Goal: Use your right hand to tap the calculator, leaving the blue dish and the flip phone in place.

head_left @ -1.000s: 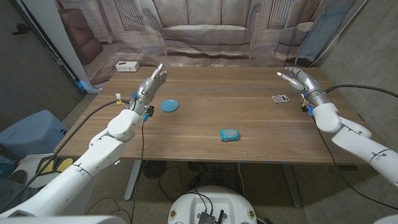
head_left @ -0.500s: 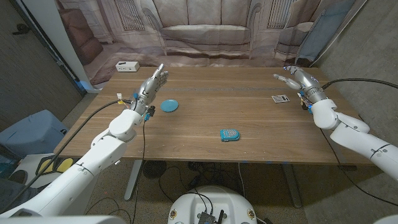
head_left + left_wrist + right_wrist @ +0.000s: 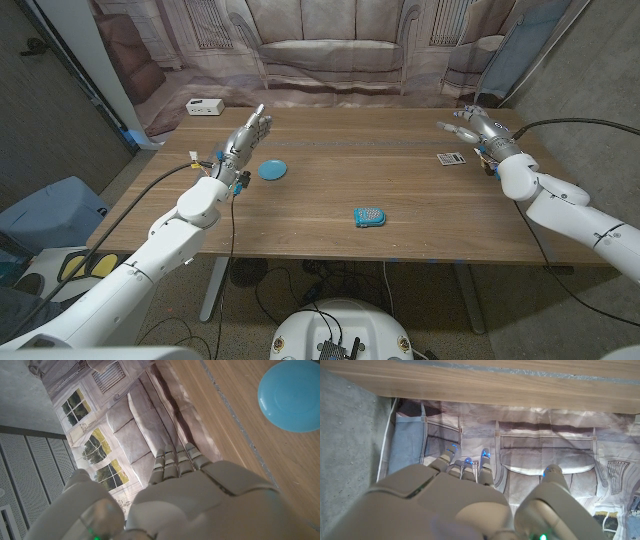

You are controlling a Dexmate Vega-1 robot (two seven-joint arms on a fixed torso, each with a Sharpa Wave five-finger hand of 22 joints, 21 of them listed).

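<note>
Where the calculator lies: while my right hand hangs over the far right of the counter, the calculator sits flat just below and slightly inboard of it, toward me and toward the counter's middle.
Nearer hand: the right by far; my left hand is well apart on the other side, near the blue dish.
Right hand state: I see the fingers apart and holding nothing, pointing inboard above the wood, not touching the calculator.
Left hand state: fingers spread, nothing in it, raised beside the dish.
Long axis: the calculator looks small and its long side seems to run roughly across the counter; I can't tell more.
Move I'd judge needed: lower the fingertips down and a little toward me.
Keep off: flip phone, well apart near the middle.
</note>
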